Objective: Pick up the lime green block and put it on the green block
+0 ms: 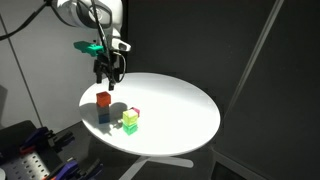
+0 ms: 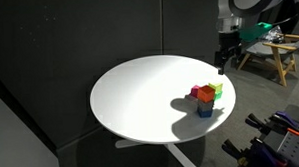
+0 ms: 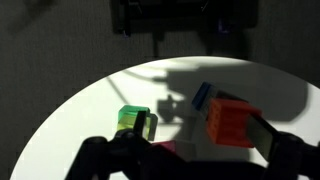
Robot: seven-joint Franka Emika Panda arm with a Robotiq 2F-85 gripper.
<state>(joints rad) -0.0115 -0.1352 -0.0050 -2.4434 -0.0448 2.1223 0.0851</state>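
The lime green block (image 1: 130,127) (image 2: 217,88) (image 3: 136,127) sits on top of the green block on the white round table (image 1: 180,100). A pink block (image 1: 136,112) (image 2: 195,91) is right beside them. My gripper (image 1: 108,72) (image 2: 221,61) (image 3: 190,160) is open and empty. It hangs above the table's edge, up and away from the blocks.
A red block (image 1: 103,99) (image 2: 205,94) (image 3: 232,120) is stacked on a grey block on a blue block (image 1: 104,115) (image 2: 205,109) (image 3: 202,95), close to the green pair. A wooden chair (image 2: 279,54) is beyond the table. Dark equipment (image 1: 30,150) sits below the table's edge.
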